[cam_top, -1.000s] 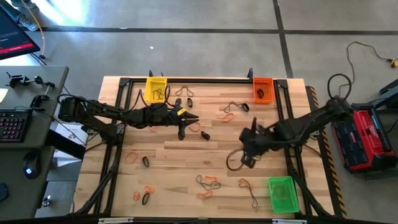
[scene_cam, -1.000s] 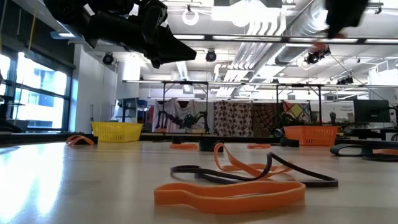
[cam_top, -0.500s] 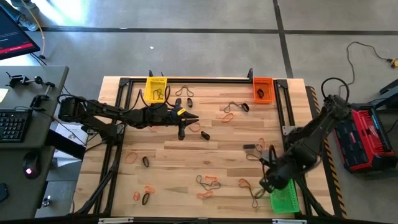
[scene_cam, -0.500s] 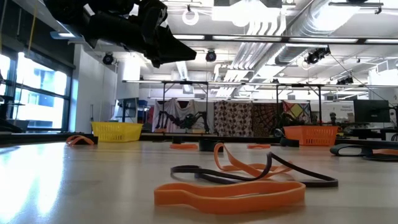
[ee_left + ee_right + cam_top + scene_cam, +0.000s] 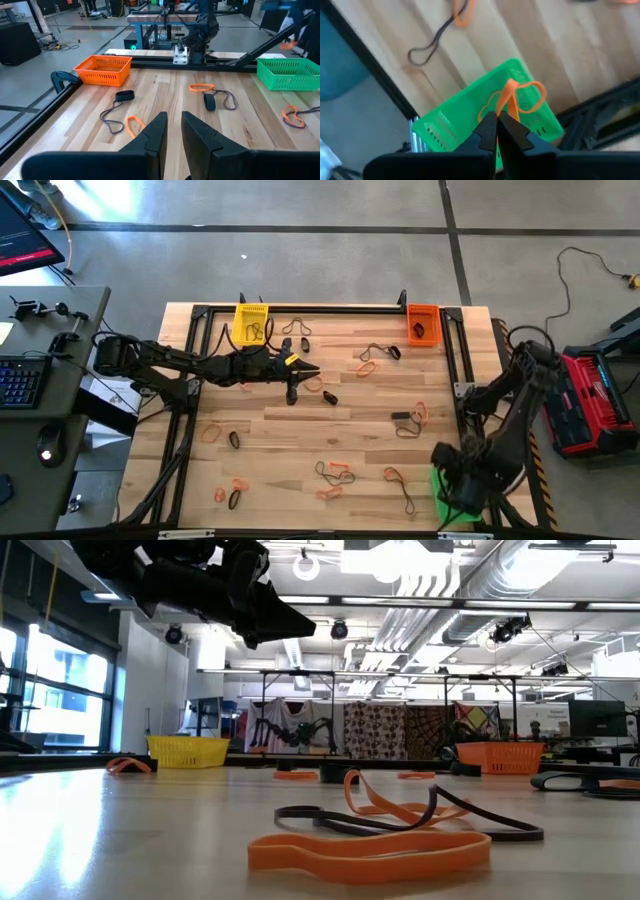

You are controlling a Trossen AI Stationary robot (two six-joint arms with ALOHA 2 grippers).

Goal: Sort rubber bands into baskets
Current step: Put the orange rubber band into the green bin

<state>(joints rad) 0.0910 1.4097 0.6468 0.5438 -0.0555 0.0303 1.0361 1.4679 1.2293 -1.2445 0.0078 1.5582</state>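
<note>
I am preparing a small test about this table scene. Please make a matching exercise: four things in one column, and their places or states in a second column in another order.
1. yellow basket
2. orange basket
3. right gripper
4. left gripper

a. pinching an orange rubber band above the green basket
b. far right corner of the table
c. holding nothing, over mid-table
d. far edge, toward the left

Pairs: 1-d, 2-b, 3-a, 4-c

Grey concrete floor (image 5: 300,240), desk (image 5: 40,395), ceiling ducts (image 5: 440,590), windows (image 5: 50,690)

no text or label can be read.
</note>
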